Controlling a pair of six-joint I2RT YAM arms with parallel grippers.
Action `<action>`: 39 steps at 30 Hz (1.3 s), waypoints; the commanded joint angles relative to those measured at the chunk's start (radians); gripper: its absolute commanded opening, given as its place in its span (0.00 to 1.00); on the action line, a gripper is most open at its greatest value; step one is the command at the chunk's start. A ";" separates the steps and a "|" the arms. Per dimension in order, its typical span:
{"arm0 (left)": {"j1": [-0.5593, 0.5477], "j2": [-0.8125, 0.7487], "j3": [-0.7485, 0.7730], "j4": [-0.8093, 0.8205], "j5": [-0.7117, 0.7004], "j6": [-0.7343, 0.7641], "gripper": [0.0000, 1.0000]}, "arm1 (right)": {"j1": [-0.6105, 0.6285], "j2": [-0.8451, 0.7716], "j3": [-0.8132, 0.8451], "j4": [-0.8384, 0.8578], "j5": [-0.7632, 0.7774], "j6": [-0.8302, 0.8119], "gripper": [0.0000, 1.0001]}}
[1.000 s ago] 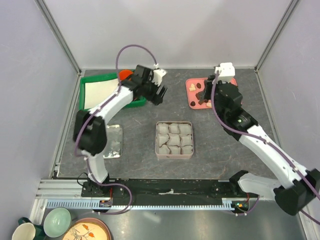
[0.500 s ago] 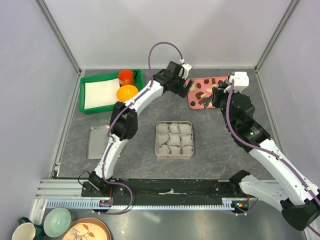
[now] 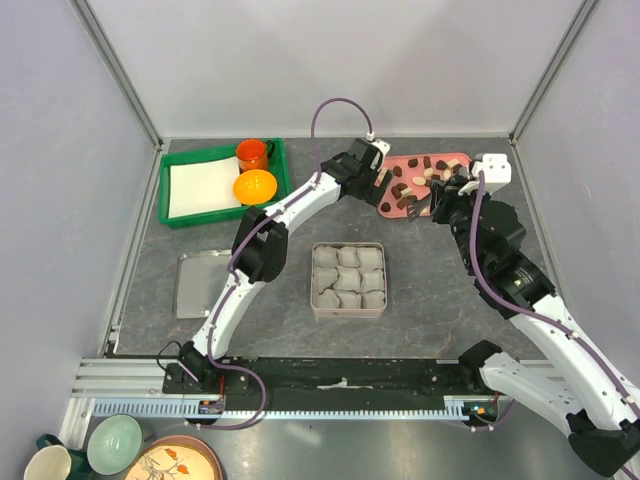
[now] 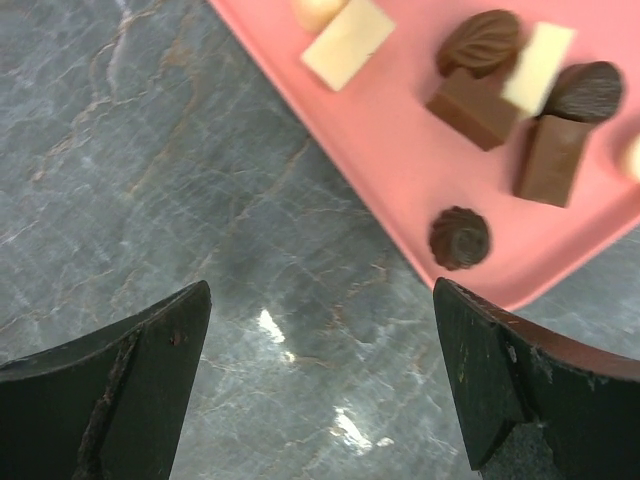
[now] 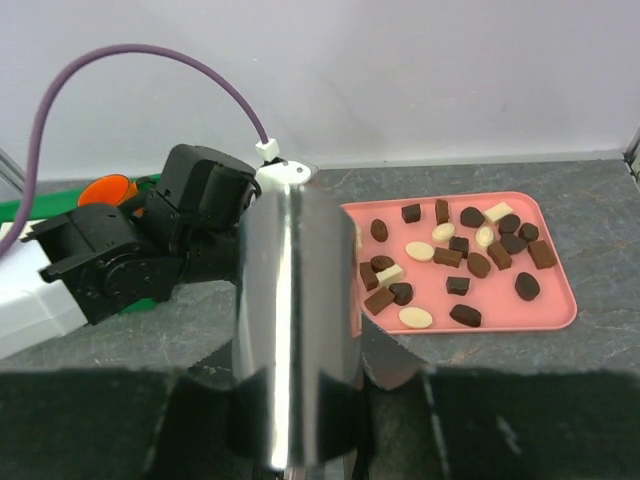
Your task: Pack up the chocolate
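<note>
Chocolate (image 5: pixel 472 217): lots of little brown and cream bits, all on the pink tray at the back right of the table. None is in the tin yet.
Table (image 3: pixel 440 290): grey, and a stretch of it shows between the tray and the tin. That looks like the easy road for carrying.
Pink tray (image 5: pixel 500 305): it has a low lip all round. Come down from above, not from the side, or the lip gets bumped.
Square tin (image 3: pixel 347 315): in the middle, well apart from the tray, full of grey paper cups (one bit each, I think).
Left gripper (image 4: pixel 320 300): fingers spread wide with nothing in them, over the table just beside the tray's edge. It should cross the lip first, then drop.
Right gripper (image 5: pixel 295 400): pinching a shiny metal tool (image 5: pixel 295 300), close to the left arm. There is little room, so one arm should go at a time.
Round swirl bit (image 4: pixel 460 237): nearest the left gripper, close to the edge and apart from the others. A good first pick. Squeeze softly.
</note>
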 commanded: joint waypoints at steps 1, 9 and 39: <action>-0.001 0.028 0.050 0.034 -0.071 -0.020 0.99 | -0.003 -0.036 0.005 0.008 -0.025 0.015 0.00; -0.004 0.049 0.067 0.057 -0.051 -0.042 0.99 | -0.002 -0.065 -0.007 -0.012 -0.053 0.026 0.00; -0.022 0.126 0.118 0.026 -0.117 0.003 0.99 | -0.002 -0.117 0.051 -0.072 -0.101 0.046 0.00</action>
